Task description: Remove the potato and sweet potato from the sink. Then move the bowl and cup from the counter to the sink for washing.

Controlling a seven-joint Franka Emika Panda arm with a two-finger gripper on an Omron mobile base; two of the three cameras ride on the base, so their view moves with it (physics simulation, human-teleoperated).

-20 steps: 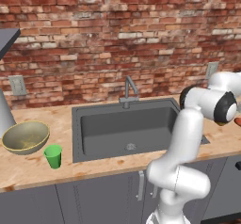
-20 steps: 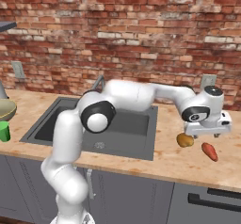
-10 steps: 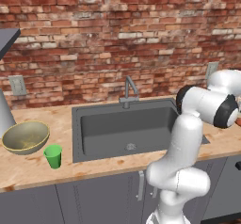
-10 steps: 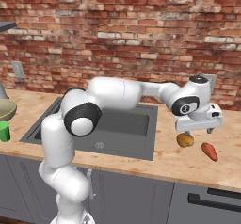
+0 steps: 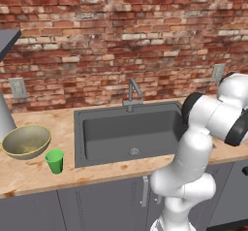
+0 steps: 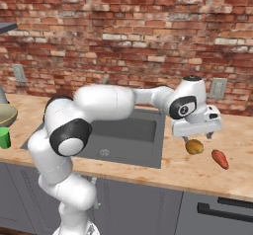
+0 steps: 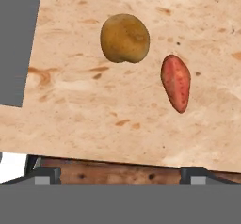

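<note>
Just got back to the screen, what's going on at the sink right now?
The rounded golden-brown potato and the elongated orange-red sweet potato both lie on the wooden counter right of the dark grey sink. The gripper hangs open above the potato, holding nothing. The olive-yellow bowl and small green cup wait left of the sink.

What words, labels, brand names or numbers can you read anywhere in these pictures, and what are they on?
None: no readable text in any view.
The green cup, the bowl, the potato and the sweet potato carry no label.
The sink, the brick wall and the two wall outlets bear no writing.
The white arm shows no brand mark.
</note>
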